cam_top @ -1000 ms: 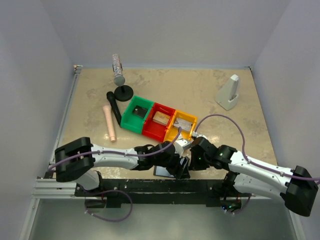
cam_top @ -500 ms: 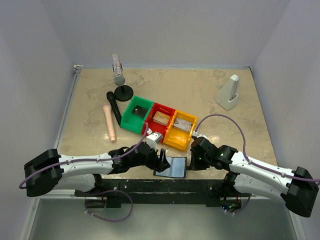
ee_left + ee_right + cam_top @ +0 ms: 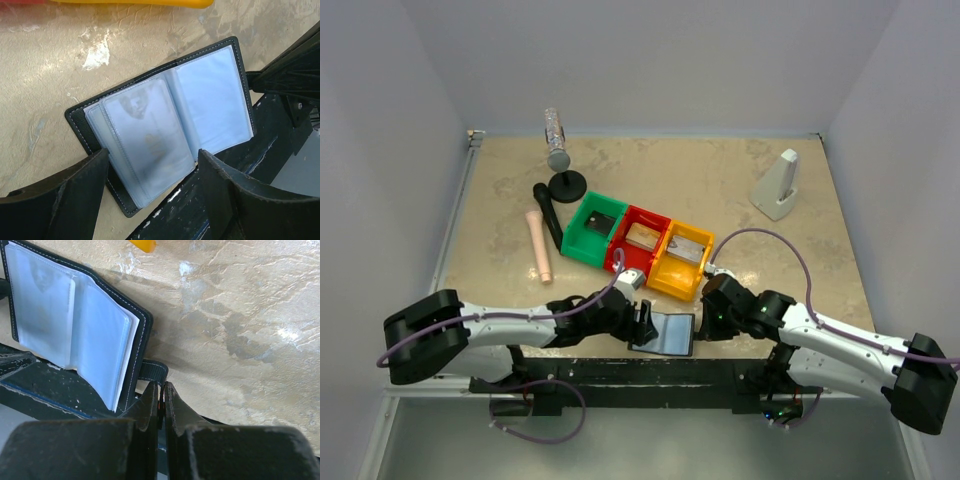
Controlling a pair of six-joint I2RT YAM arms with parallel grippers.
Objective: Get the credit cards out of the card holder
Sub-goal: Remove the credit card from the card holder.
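Note:
The card holder [image 3: 666, 333] lies open and flat at the table's near edge, its black cover down and its clear blue sleeves up. My left gripper [image 3: 643, 322] is open, its fingers straddling the holder's left sleeves [image 3: 150, 135] from above, with nothing held. A faint brownish shape shows through one sleeve; I cannot tell whether it is a card. My right gripper [image 3: 703, 325] is shut on the holder's black strap tab [image 3: 153, 371] at its right edge. The holder also shows in the right wrist view [image 3: 70, 325]. My right gripper's tips [image 3: 161, 389] meet on the tab.
Green [image 3: 592, 230], red [image 3: 638, 243] and yellow [image 3: 682, 258] bins stand in a row just beyond the holder, each with a card-like item inside. Further back are a pink cylinder [image 3: 539, 245], a black stand with a bottle [image 3: 558, 150] and a white wedge [image 3: 778, 185].
My left gripper drew back to the left side of the holder, which now lies open with its sleeves showing. The right gripper has kept its place at the holder's right edge.

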